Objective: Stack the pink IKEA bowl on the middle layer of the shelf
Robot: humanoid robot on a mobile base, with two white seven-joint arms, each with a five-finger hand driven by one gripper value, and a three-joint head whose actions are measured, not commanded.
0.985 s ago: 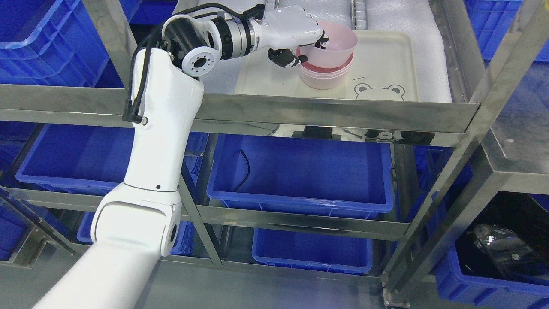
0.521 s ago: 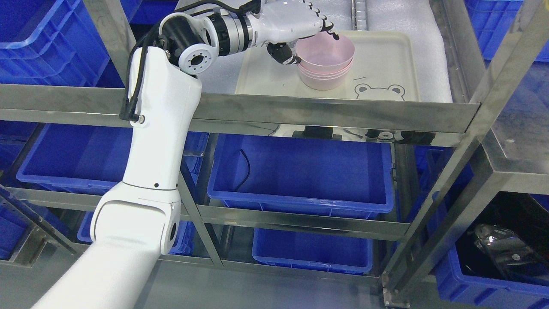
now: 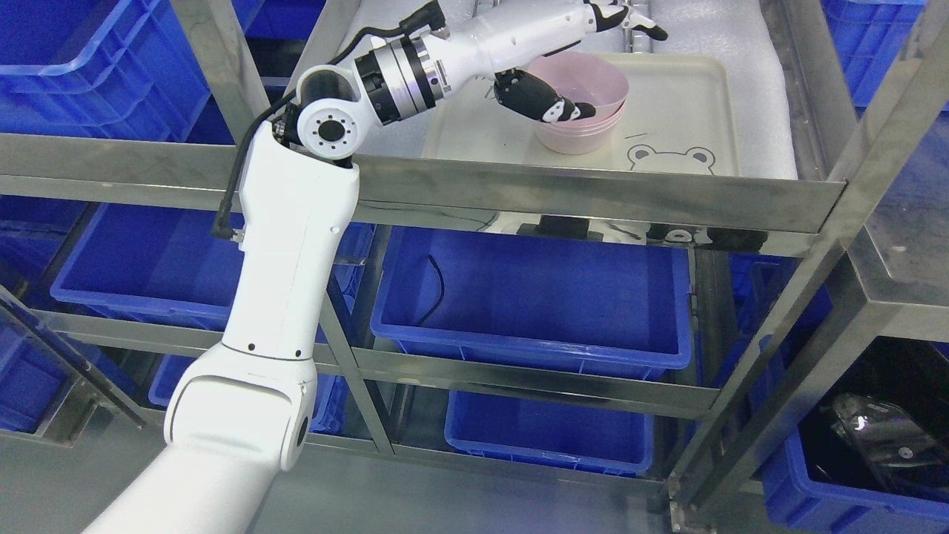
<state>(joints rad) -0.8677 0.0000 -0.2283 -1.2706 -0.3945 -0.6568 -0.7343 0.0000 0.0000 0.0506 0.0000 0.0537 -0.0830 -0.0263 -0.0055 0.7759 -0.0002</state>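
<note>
Head view was our only angle. We saw the left hand (image 3: 552, 44) reaching over the steel shelf (image 3: 593, 194) from the picture's left, its white forearm rising past the front rail. Its fingers (image 3: 630, 18) were spread apart and pointed toward the picture's right, above the bowls, while the dark thumb (image 3: 545, 104) hung in front of the near rim of the pink bowl (image 3: 593, 78). We could make out no grip: the hand was apart and held nothing. The pink bowl sat nested upright on top of a stack of pink bowls (image 3: 574, 137), whose rims showed as thin bands just below it. The stack stood on a cream tray (image 3: 689, 89) with a bear face printed near its front edge, just to the right of the stack. The tray lay on white foam padding (image 3: 749, 44). Below the shelf we saw blue bins (image 3: 534, 297) on the lower levels. The right arm did not show.
</note>
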